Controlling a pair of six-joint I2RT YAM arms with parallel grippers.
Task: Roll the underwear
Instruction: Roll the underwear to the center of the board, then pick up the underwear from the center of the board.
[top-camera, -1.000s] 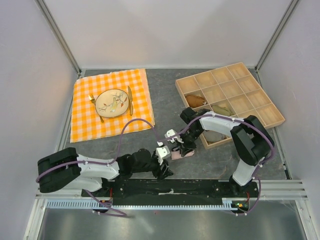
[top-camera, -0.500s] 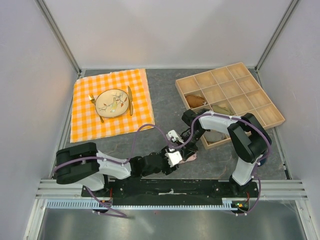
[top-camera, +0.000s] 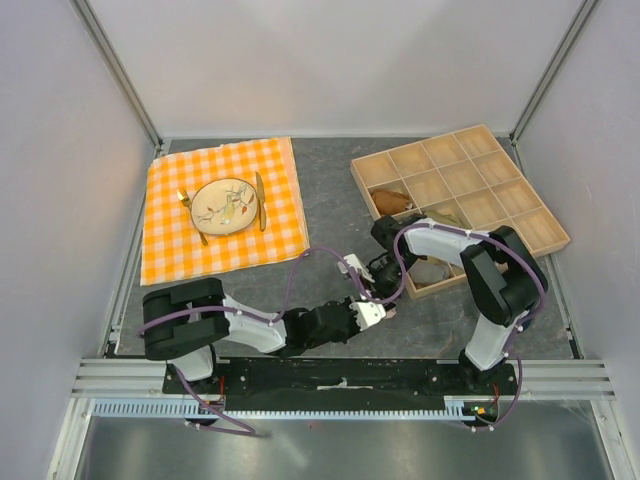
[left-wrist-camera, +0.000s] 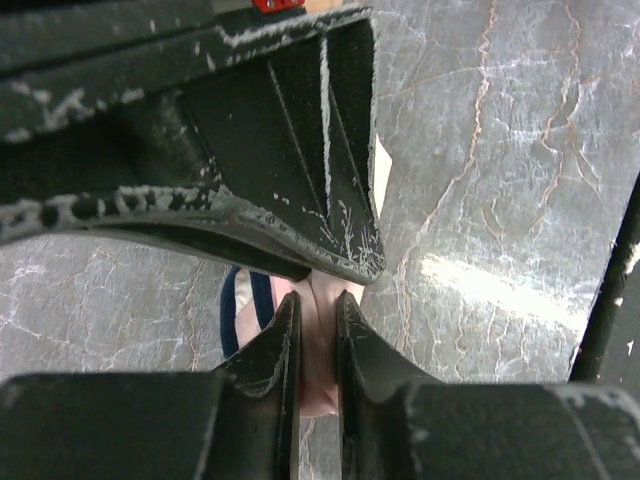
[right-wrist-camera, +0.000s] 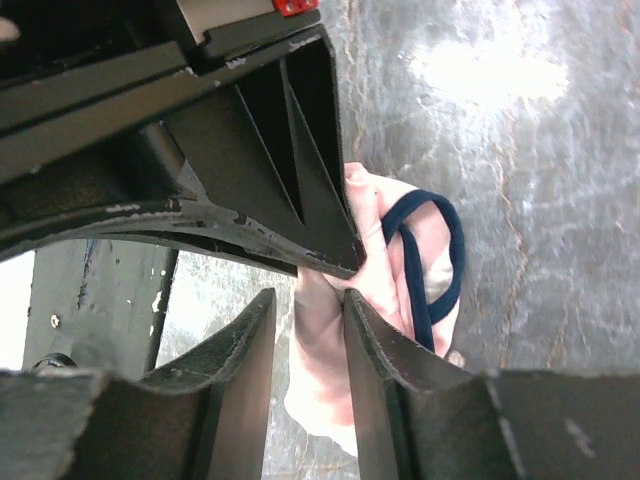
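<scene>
Underwear (right-wrist-camera: 425, 262): pale pink with navy edging, lying bunched on the table (top-camera: 330, 190) near the front edge, just off the near-left corner of the tray (top-camera: 487, 205). It was a loose wad, with no tidy roll visible in either wrist view.

Change over the last second: in the top view the wad had shifted rightward along the table, toward the tray. The left arm had stretched across with it, its elbow swinging in from the far left. The right arm had drawn back slightly toward the tray.

Left gripper (left-wrist-camera: 318, 325): fingers nearly together, with a thin fold of pink fabric pinched between them. Right gripper (right-wrist-camera: 305, 305): opening around the fabric, with the navy loop lying free beside its finger. The two grippers sat very close, almost touching.

Judgement: the left tool held the small bundle while the right was letting go, so the cloth was being dragged or gathered rather than wound up. The roll looked incomplete. Risk: the crowded grippers could foul each other, and the free edging might spring loose.
</scene>
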